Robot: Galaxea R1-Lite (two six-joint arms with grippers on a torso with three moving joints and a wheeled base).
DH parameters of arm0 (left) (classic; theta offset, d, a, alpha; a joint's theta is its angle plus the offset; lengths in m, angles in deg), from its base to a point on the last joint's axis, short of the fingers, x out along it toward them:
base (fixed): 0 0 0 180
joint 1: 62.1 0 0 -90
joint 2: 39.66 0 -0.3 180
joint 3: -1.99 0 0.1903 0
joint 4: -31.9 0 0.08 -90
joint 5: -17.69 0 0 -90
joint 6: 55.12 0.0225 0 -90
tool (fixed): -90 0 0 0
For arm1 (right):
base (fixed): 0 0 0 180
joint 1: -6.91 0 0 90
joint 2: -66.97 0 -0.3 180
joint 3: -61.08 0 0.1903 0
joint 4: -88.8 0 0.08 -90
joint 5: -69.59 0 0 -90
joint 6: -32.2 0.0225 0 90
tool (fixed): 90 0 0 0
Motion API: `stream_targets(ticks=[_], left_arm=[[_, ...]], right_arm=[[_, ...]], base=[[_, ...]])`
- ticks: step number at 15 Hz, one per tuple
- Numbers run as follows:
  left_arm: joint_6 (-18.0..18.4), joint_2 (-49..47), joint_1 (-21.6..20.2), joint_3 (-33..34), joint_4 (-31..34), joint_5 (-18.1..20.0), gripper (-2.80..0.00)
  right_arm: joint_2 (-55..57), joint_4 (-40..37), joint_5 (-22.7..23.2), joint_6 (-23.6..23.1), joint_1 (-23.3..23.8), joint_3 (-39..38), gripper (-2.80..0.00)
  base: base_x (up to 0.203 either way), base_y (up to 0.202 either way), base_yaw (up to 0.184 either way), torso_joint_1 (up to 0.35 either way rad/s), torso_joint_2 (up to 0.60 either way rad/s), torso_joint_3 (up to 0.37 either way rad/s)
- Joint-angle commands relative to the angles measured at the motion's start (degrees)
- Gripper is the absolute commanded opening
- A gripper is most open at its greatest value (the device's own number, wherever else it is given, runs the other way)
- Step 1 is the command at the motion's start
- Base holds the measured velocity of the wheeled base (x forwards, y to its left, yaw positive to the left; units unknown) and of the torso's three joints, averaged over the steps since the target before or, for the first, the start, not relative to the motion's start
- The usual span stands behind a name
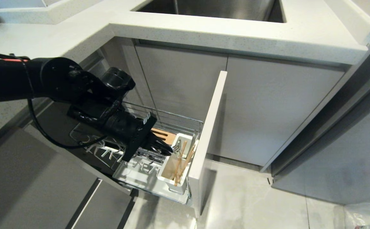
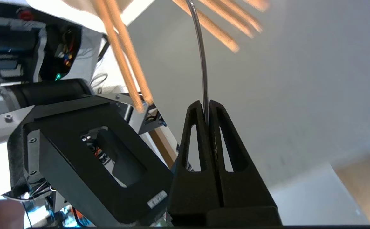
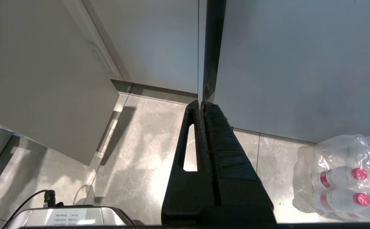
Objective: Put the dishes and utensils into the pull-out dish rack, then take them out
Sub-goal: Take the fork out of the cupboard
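The left gripper is reaching down into the pull-out dish rack, which is standing open below a pale speckled countertop. Its fingers are pressing together on something thin and dark that is running up from between the tips; this is probably the fork, though only an edge-on sliver is showing in the left wrist view, so I cannot say for sure. Just beside the fingertips, on the side towards the rack's narrow front panel, the white utensil caddy is holding the chopsticks, which are leaning upright with their tips sticking out above its rim. Behind the gripper a slotted wooden strip is lying along the wire basket, and under it the white drip tray is showing through the wires. No bowl or plate is visible in the rack.

The room is a kitchen corner: a steel sink is sitting in the countertop well above the gripper, flat grey cabinet doors are lining the wall behind the rack, and the floor is pale marbled tile (glossy enough to be catching light).

The right gripper is hanging parked out of the head view, fingers pressed together and empty, pointing level above that tile. Near it on the floor a shrink-wrapped pack of bottles with red caps is resting.
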Motion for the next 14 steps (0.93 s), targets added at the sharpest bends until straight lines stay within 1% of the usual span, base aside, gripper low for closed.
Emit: stream_targets(ticks=[1, 7, 12, 14], left_arm=[[-0.3, 3.0, -0.1, -0.2, 0.2, 0.3, -2.8], [-0.3, 10.5, -0.5, -0.2, 1.2, 0.3, -2.8], [-0.3, 19.6, -0.8, -0.3, 2.9, 0.3, -2.8], [-0.3, 21.8, -0.8, -0.2, 3.3, 0.3, -2.8]], right_arm=[[0.0, 0.0, 0.0, 0.1, 0.0, -0.1, -2.8], [0.0, 0.0, 0.0, 0.0, 0.0, -0.1, -2.8], [0.0, 0.0, 0.0, 0.1, 0.0, -0.1, -2.8], [0.0, 0.0, 0.0, 0.0, 0.0, -0.1, -2.8]], base=[[0.0, 0.0, 0.0, 0.0, 0.0, 0.0], [0.0, 0.0, 0.0, 0.0, 0.0, 0.0], [0.0, 0.0, 0.0, 0.0, 0.0, 0.0], [0.0, 0.0, 0.0, 0.0, 0.0, 0.0]])
